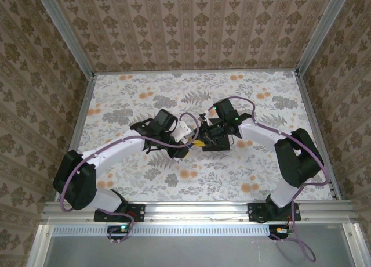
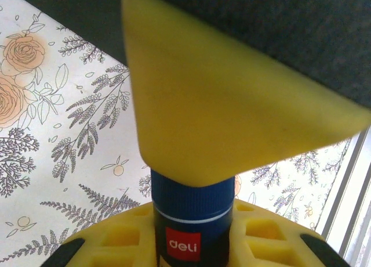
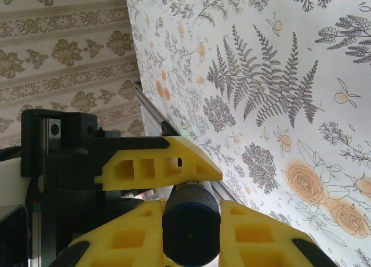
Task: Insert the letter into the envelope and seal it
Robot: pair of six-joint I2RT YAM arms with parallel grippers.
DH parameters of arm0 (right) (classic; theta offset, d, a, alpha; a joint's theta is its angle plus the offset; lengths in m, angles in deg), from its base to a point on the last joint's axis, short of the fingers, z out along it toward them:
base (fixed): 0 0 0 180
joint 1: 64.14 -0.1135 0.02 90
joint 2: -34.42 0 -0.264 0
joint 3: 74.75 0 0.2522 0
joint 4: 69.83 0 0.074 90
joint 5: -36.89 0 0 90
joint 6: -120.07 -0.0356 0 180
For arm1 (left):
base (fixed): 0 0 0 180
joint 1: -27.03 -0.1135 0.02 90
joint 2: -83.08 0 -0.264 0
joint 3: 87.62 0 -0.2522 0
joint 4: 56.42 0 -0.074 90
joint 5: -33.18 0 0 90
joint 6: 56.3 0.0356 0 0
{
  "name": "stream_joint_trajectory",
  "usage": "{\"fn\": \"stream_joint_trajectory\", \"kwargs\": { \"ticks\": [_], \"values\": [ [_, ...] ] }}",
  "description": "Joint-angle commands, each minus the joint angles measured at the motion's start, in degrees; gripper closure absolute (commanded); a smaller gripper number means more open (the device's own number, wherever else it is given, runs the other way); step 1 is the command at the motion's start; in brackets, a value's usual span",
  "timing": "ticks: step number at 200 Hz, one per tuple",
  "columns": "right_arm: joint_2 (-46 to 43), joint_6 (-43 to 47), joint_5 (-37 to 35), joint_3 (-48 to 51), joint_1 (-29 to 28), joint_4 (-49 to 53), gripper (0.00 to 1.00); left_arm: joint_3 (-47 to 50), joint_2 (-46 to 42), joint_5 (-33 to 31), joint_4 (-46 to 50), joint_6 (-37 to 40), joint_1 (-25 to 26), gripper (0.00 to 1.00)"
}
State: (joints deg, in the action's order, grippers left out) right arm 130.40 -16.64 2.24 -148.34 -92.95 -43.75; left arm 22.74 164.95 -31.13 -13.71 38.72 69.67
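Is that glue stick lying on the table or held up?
Held up: the glue stick is pinched between the left arm's yellow fingers.

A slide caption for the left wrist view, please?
Left gripper shut on the blue glue stick, floral tablecloth behind.

Two slim robot arms. The left arm [image 1: 110, 154] and the right arm [image 1: 272, 140] are each built of glossy white shells joined by bulky, rounded black joints. A purple cable [image 1: 62, 188] loops along each arm. The black bases [image 1: 124, 212] are bolted to a silver rail [image 1: 197, 208]. A small green light [image 1: 236, 119] glows at the right wrist. The left claw [image 1: 185, 150] and the right claw [image 1: 210, 132] are black. Their fingers [image 3: 261, 238] are yellow, wedge-shaped and pierced by rectangular cut-outs. A round screw head [image 3: 54, 129] sits in one black block.
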Motion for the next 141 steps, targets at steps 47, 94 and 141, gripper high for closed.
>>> {"fn": "stream_joint_trajectory", "kwargs": {
  "ticks": [47, 94, 141],
  "values": [
    [0.6, 4.9, 8.4, -2.1, -4.5, 9.6, 0.74, -0.7, -4.5, 4.4, -23.4, -1.3, -0.8, 1.00],
    [-1.1, 10.5, 8.6, -5.1, 1.4, 17.6, 0.64, 2.8, -5.0, 5.2, -22.3, -1.6, -1.9, 1.00],
    [-4.7, 16.1, 9.5, -7.3, 9.7, 26.2, 0.63, 5.4, -5.0, 5.6, -22.7, -2.6, -3.2, 1.00]
  ]
}}
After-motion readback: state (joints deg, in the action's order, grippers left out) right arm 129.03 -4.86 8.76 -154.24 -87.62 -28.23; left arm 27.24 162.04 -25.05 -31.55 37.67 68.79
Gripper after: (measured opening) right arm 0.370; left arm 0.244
